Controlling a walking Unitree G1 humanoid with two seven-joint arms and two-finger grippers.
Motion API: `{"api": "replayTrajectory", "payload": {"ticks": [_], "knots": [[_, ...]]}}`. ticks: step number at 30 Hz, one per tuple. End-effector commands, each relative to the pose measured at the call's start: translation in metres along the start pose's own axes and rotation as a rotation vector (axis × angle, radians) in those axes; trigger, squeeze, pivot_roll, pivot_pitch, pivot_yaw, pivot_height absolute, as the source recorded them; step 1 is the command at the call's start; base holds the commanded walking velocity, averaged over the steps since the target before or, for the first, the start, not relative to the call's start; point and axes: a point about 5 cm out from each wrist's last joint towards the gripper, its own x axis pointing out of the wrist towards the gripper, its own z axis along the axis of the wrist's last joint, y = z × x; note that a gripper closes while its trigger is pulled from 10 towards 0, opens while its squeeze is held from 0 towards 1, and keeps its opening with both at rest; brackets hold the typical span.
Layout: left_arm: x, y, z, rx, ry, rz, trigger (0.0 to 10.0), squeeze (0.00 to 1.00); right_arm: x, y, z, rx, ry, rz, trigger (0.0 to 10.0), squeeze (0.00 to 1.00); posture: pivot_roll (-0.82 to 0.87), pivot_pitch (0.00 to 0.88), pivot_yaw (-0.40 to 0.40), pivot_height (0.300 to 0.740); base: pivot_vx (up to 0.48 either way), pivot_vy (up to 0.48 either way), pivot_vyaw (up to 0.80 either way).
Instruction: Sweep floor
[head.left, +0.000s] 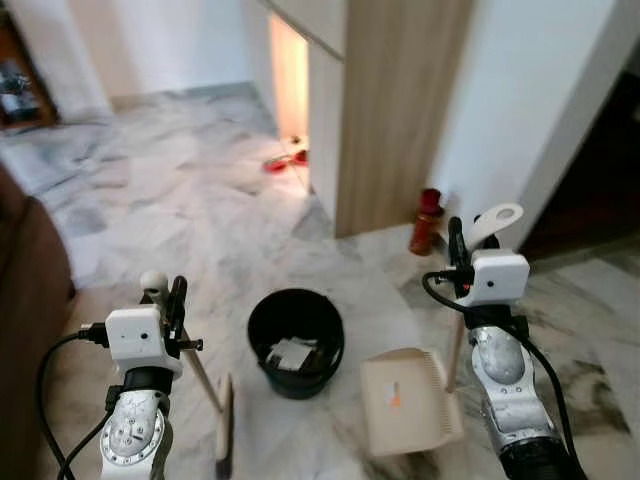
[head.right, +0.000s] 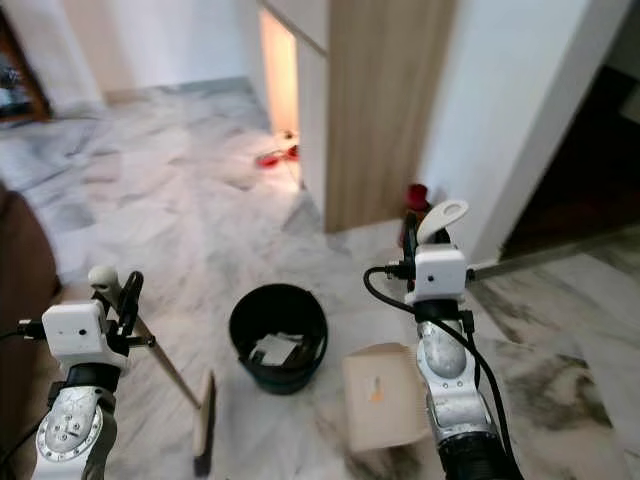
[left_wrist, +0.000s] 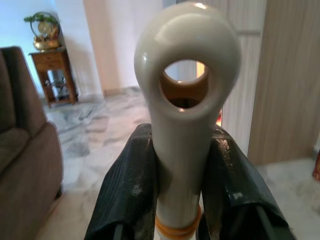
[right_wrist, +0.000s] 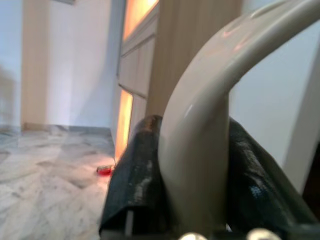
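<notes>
On veined marble floor (head.left: 180, 190), the left gripper (left_wrist: 177, 170) clenches a glossy cream broom handle (left_wrist: 182, 100), the right gripper (right_wrist: 192, 175) a dustpan handle (right_wrist: 200, 130), flanking a round black bin (head.left: 296, 340) at lower centre.

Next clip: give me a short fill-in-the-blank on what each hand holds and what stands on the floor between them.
1. The left hand is shut on the handle of the ____.
2. The right hand is shut on the handle of the ____.
3. On the floor between broom and dustpan stands a black ____.
4. The bin holds crumpled ____.

Missing words: broom; dustpan; bin; paper
</notes>
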Motion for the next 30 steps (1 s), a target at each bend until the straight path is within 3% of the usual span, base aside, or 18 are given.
{"api": "replayTrajectory", "payload": {"ticks": [1,21,30], "knots": [[0.0058,0.0010,0.0088,0.020,-0.050,-0.006,10.0,0.00,0.0057,-0.0030,0.0131,0.017,-0.066,-0.019,10.0,0.00,0.11,0.009,0.024,0.740,-0.277,0.000,0.00],[0.0058,-0.0008,0.0079,0.017,-0.053,-0.025,10.0,0.00,0.0060,-0.0022,0.0190,0.025,-0.082,-0.016,10.0,0.00,0.10,0.000,0.026,0.740,-0.262,0.000,0.00],[0.0067,-0.0009,0.0064,0.021,-0.044,-0.021,10.0,0.00,0.0082,0.0011,0.0206,0.038,-0.074,0.003,10.0,0.00,0.09,0.005,0.024,0.740,0.000,0.000,0.00]]}}
